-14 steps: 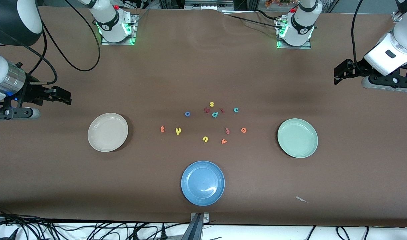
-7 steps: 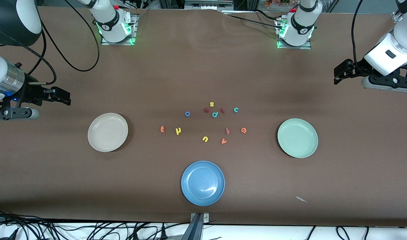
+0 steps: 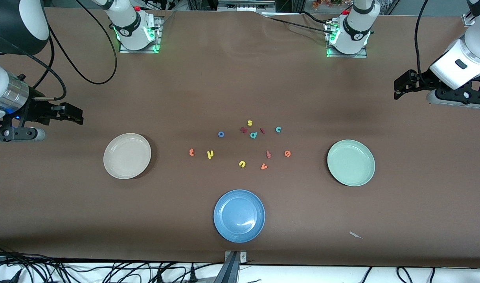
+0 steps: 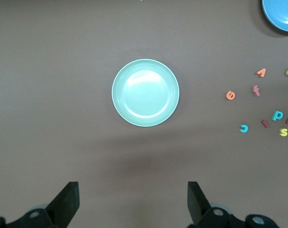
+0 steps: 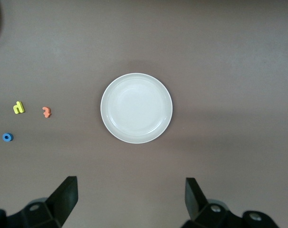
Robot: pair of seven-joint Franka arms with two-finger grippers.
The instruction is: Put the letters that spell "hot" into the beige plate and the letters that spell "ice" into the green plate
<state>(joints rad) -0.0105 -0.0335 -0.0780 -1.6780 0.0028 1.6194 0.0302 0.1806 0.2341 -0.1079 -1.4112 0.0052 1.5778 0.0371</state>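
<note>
The beige plate (image 3: 127,156) (image 5: 136,108) lies toward the right arm's end and the green plate (image 3: 351,162) (image 4: 145,92) toward the left arm's end. Between them lie the orange t (image 3: 191,152), yellow h (image 3: 210,154), blue o (image 3: 221,134), dark red i (image 3: 262,130), teal c (image 3: 278,129) and orange e (image 3: 287,153). My right gripper (image 3: 79,114) (image 5: 131,197) hangs open and empty above the table near the beige plate. My left gripper (image 3: 398,92) (image 4: 133,199) hangs open and empty near the green plate.
A blue plate (image 3: 239,215) sits nearest the front camera. Mixed in with the task's letters are a yellow s (image 3: 249,123), teal p (image 3: 253,135), red cross-shaped letter (image 3: 268,154), yellow u (image 3: 241,164) and orange v (image 3: 264,166). A paper scrap (image 3: 355,235) lies near the front edge.
</note>
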